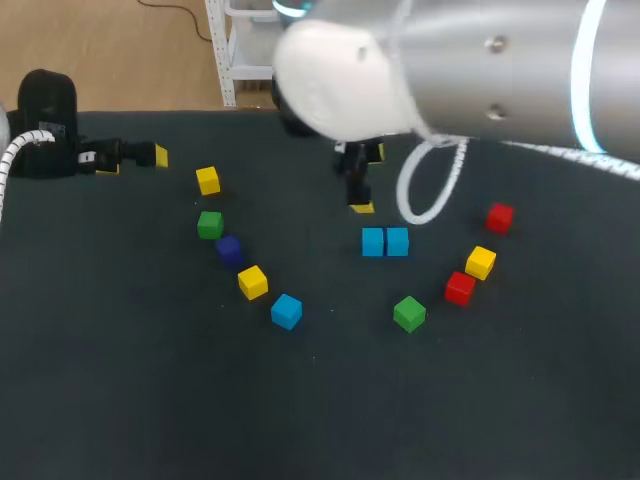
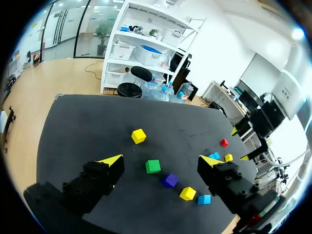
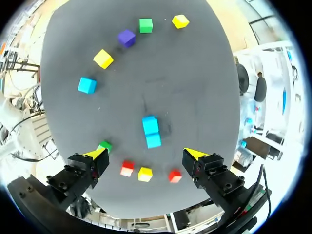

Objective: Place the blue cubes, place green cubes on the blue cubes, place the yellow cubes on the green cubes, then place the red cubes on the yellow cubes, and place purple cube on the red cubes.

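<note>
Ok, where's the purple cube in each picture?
Head view: the purple cube sits left of the middle, just below-right of a green cube.
Left wrist view: purple cube lies ahead of the open left claw, beside that green cube.
Right wrist view: purple cube lies far ahead of the right claw, beside the green cube.
Shared landmark: the green cube.

On the table, a touching pair of cubes lies between five cubes leftward, four cubes rightward.
</note>
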Motion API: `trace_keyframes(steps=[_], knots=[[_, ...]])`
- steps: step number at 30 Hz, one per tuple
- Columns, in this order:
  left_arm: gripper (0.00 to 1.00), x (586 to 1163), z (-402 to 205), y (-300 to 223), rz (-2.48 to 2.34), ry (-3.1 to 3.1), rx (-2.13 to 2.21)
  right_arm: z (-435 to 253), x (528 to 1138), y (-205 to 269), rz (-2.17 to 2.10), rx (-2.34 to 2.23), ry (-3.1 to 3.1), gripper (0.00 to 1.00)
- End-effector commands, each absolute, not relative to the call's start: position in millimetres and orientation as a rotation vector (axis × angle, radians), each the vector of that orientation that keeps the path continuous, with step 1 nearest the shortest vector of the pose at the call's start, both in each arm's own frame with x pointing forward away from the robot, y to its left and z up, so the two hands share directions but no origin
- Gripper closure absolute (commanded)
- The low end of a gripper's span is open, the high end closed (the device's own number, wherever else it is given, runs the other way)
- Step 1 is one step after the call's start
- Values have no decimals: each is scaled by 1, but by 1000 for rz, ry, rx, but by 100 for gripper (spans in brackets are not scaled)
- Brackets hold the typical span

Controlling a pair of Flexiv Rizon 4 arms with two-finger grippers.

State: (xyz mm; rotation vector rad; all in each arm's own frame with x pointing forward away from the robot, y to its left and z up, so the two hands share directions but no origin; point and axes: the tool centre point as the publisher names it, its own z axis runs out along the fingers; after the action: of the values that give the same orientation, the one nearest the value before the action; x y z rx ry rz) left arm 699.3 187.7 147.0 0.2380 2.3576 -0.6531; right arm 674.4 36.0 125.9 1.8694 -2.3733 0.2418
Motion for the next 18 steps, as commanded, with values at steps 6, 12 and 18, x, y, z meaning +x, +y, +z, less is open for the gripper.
trace_keyframes(steps=[6, 12, 18], knots=[[0, 699, 149, 186, -643, 2367, 234, 135, 641, -13, 371, 1899, -2595, 0], [0, 699, 149, 186, -643, 2367, 234, 134, 629, -37, 371, 1801, -2693, 0], [0, 699, 149, 186, -643, 2367, 234, 128, 615, -57, 335, 1705, -2773, 0]])
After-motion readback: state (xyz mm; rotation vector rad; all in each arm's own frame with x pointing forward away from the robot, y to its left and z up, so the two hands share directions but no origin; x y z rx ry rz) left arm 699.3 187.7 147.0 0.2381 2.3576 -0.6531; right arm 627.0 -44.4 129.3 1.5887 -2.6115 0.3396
